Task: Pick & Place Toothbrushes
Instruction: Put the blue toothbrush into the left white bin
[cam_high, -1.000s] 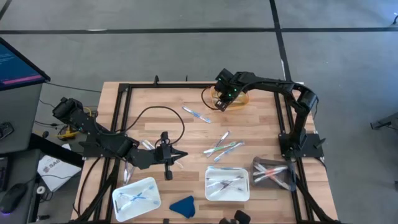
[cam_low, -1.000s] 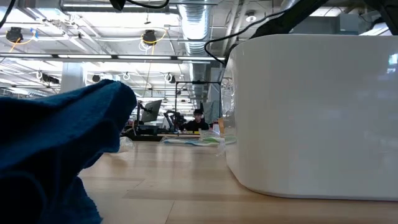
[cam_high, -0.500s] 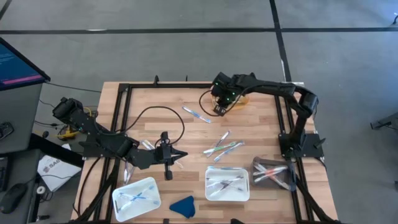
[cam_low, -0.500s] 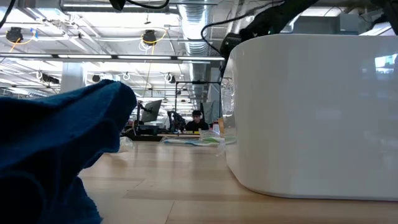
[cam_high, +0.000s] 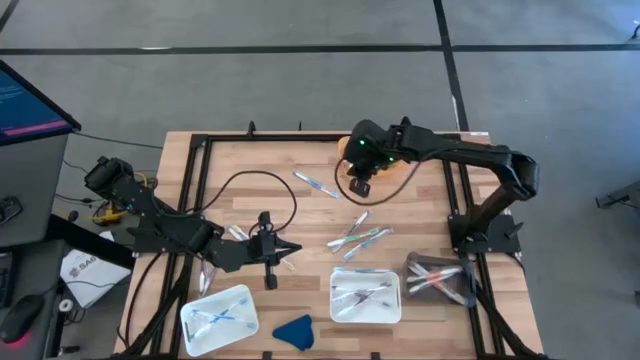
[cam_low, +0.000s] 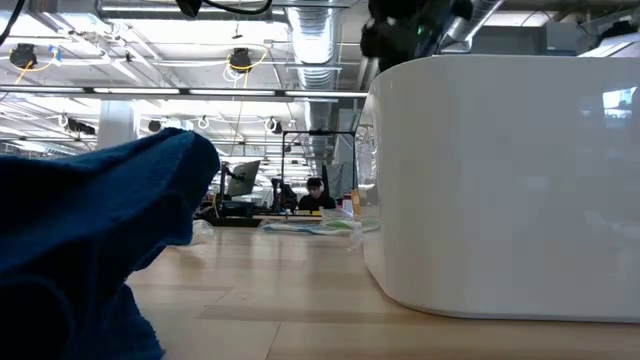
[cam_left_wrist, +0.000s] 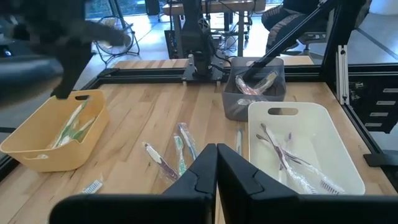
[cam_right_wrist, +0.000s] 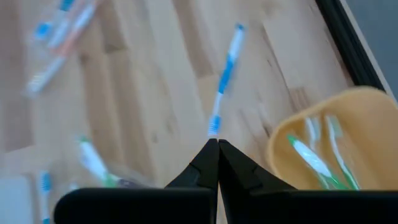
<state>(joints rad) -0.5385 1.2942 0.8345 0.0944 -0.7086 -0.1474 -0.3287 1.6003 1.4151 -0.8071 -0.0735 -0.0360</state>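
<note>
Toothbrushes lie loose on the wooden table: a blue and white one (cam_high: 315, 184) (cam_right_wrist: 225, 78) and a small cluster (cam_high: 356, 236) (cam_left_wrist: 174, 155). Others lie in the yellow bin (cam_high: 392, 163) (cam_right_wrist: 336, 146), the white tray (cam_high: 365, 294) (cam_left_wrist: 305, 146), a second white tray (cam_high: 218, 318) and the grey bin (cam_high: 438, 277). My right gripper (cam_high: 360, 186) (cam_right_wrist: 214, 146) hangs shut and empty above the table, just near-side of the yellow bin. Farther toward the near left, my left gripper (cam_high: 296, 250) (cam_left_wrist: 216, 152) is also shut and empty, held above the table and pointing toward the right side.
A black cable (cam_high: 250, 188) loops over the table's left half. A blue cloth lump (cam_high: 293, 330) (cam_low: 100, 240) lies at the near edge between the two white trays. A black frame (cam_high: 195, 200) borders the table.
My right gripper has moved away from above the yellow bin toward the table's near edge and has risen, staying shut. The right wrist view is blurred by this motion.
</note>
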